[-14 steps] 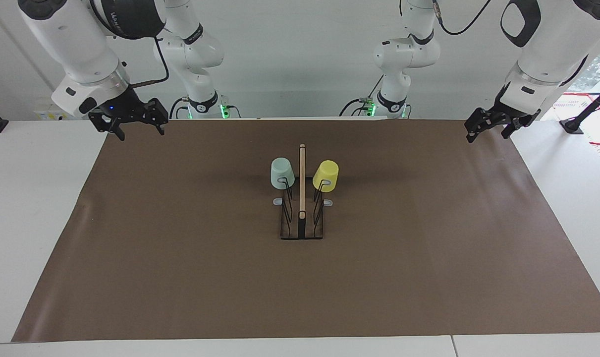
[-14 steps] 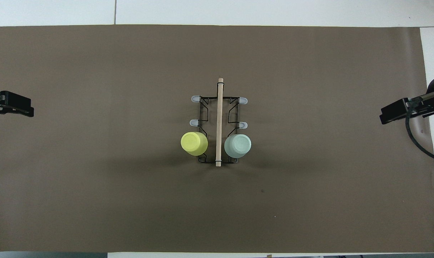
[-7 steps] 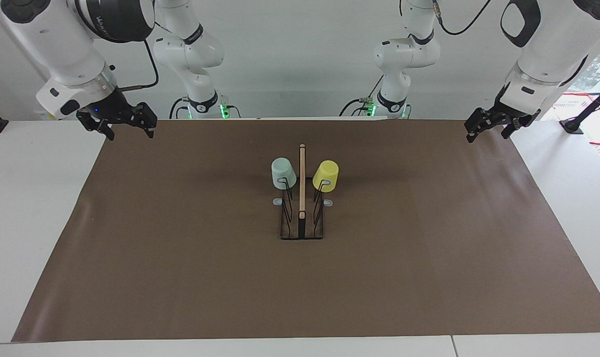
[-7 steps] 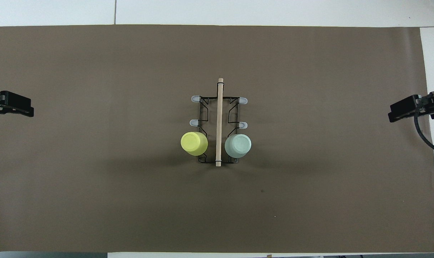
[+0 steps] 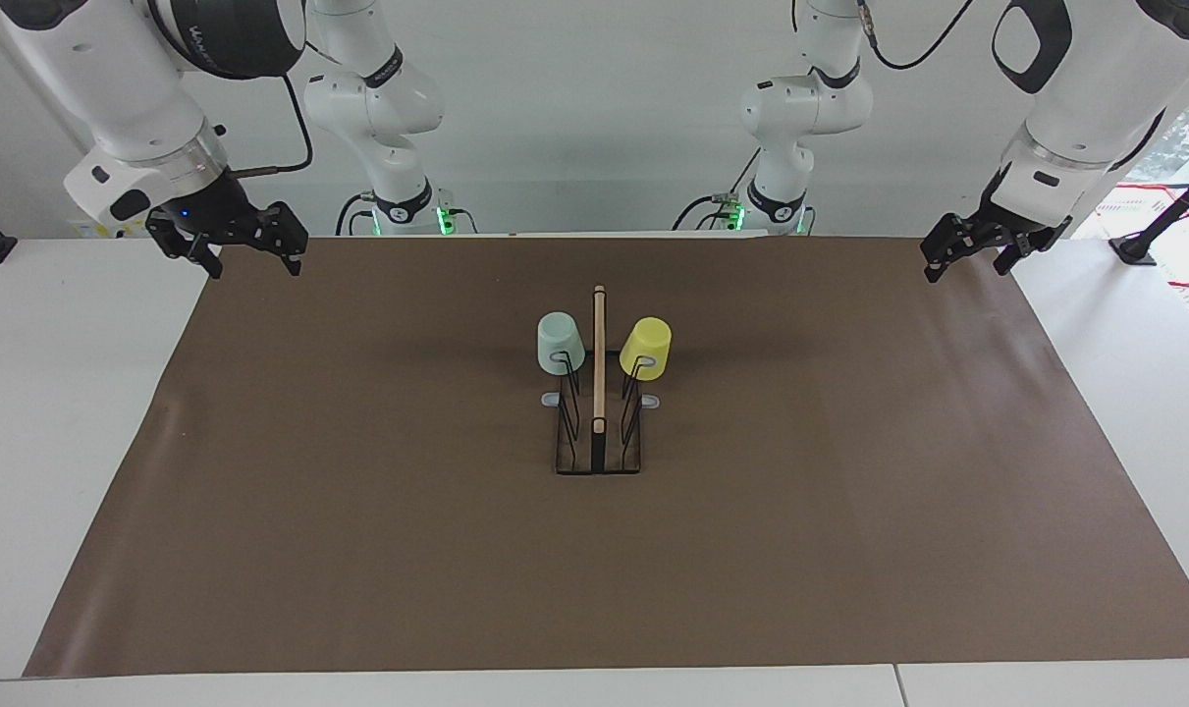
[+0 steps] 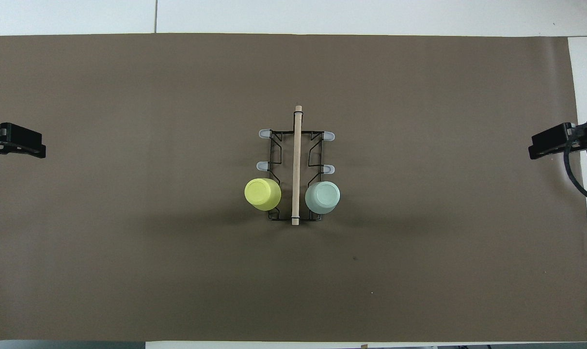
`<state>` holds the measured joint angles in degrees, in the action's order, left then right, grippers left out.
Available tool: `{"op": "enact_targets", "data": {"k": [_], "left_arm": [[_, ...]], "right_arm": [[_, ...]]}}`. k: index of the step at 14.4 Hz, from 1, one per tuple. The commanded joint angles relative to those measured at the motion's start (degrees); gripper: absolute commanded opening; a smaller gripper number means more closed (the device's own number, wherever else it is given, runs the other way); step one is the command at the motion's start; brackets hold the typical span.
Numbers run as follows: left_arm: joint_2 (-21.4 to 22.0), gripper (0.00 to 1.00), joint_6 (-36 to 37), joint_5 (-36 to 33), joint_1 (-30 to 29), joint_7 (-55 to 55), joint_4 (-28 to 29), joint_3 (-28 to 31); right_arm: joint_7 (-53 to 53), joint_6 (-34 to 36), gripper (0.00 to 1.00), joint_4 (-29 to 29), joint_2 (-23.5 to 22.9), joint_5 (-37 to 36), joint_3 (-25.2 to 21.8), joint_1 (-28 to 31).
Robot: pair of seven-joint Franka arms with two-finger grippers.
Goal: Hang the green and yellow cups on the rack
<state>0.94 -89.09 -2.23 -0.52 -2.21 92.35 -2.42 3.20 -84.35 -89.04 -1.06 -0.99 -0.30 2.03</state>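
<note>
The black wire rack [image 5: 599, 437] with its wooden centre bar stands mid-mat; it also shows in the overhead view [image 6: 296, 145]. The pale green cup [image 5: 561, 343] [image 6: 323, 197] hangs upside down on a prong at the rack's end nearest the robots, on the right arm's side. The yellow cup [image 5: 645, 348] [image 6: 262, 194] hangs the same way on the left arm's side. My right gripper [image 5: 254, 261] [image 6: 547, 144] is open and empty above the mat's edge at the right arm's end. My left gripper [image 5: 967, 261] [image 6: 24, 146] is open and empty above the opposite edge, waiting.
A brown mat [image 5: 358, 511] covers most of the white table [image 5: 64, 412]. Several grey-tipped prongs of the rack are bare, such as one in the overhead view [image 6: 264, 133].
My right gripper has drawn back toward the right arm's end of the table. The left gripper, the cups and the rack have not moved.
</note>
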Motion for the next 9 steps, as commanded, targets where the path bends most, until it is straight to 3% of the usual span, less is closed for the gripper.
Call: {"op": "enact_targets", "data": {"k": [1, 9], "left_arm": [[1.61, 1.0, -0.56, -0.14, -0.36, -0.52, 1.78, -0.13], [1.52, 1.0, -0.47, -0.14, -0.36, -0.52, 1.78, -0.13]], "right_arm": [[-1.17, 0.33, 1.0, -1.67, 1.32, -0.24, 0.3, 1.14], [-2.32, -0.37, 1.0, -1.67, 1.32, 0.2, 0.38, 0.96]]}}
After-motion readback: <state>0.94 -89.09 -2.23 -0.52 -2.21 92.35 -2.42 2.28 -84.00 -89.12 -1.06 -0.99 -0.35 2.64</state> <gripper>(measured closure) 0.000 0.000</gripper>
